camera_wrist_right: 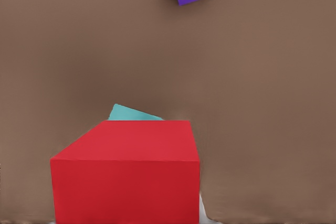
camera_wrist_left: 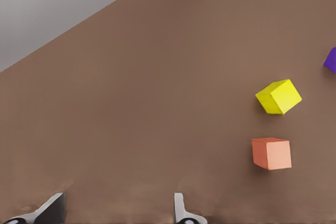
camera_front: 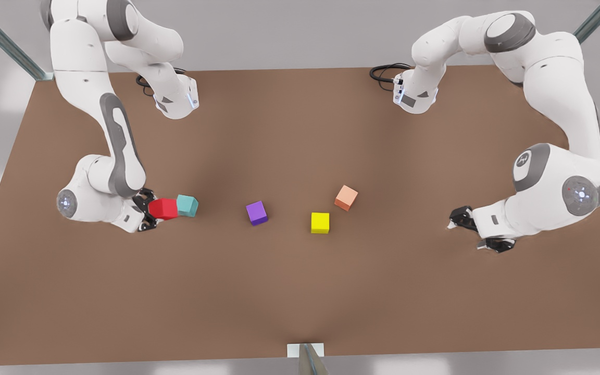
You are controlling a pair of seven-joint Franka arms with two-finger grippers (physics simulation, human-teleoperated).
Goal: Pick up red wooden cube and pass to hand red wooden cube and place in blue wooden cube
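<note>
The red wooden cube sits between the fingers of my right gripper, which is shut on it at the front view's left. In the right wrist view the red wooden cube is close and large. The blue wooden cube, teal in colour, stands on the table beyond the red one, which is held up above the table. A corner of the blue wooden cube peeks out behind the red one. My left gripper waits open and holds nothing, high above the table at the front view's right, its fingertips wide apart.
A purple cube, a yellow cube and a pale orange cube lie in the middle of the brown table. The yellow cube and orange cube lie ahead of my left gripper.
</note>
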